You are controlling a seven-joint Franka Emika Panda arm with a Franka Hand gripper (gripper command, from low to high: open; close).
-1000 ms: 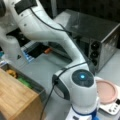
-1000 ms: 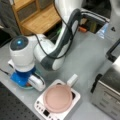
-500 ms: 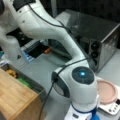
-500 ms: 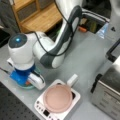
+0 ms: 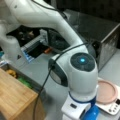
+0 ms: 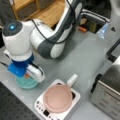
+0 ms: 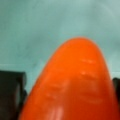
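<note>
My pincer [image 7: 65, 100] is closed on one carrot [image 7: 75, 85]; in the wrist view its two dark fingers [image 7: 11, 92] flank the orange body, whose rounded tip points up over a teal surface. In a front view my wrist hangs just above one teal bowl [image 6: 25, 82]. Beside the bowl stands one white cooktop [image 6: 71, 100] bearing one pink pan [image 6: 57, 97]. One metal toaster [image 6: 107, 92] stands at that view's right, one wooden shelf [image 6: 47, 12] at its top.
</note>
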